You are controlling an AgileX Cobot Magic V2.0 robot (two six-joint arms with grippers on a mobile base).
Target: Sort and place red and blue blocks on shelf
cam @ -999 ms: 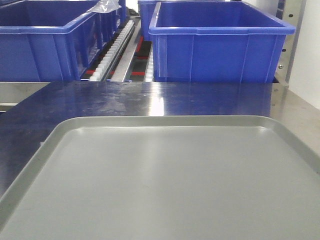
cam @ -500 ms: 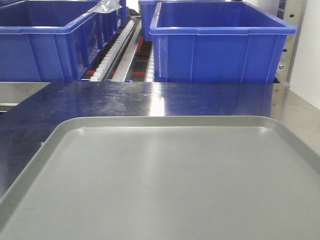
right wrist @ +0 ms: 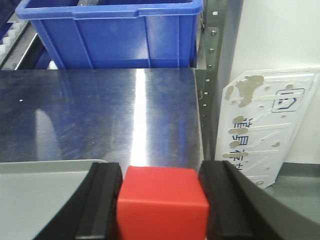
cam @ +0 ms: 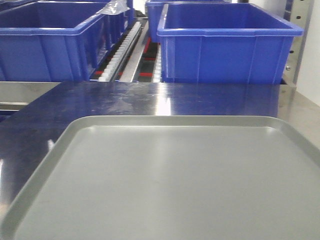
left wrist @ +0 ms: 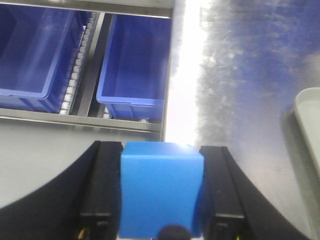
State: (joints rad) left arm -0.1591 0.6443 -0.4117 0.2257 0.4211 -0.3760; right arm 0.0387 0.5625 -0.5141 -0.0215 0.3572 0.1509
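The left jaws are clamped on the light blue block (left wrist: 161,190), black pads (left wrist: 107,185) flat against both its sides, near the steel desk (left wrist: 240,100) edge, with the shelf (left wrist: 80,122) and dark-blue bins (left wrist: 132,65) ahead. The right jaws grip the red block (right wrist: 162,202) likewise, over the desk beside the grey tray (right wrist: 45,200).

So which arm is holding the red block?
The right one. The right end effector is clamped on the red block, while the left end effector grips the blue block instead.
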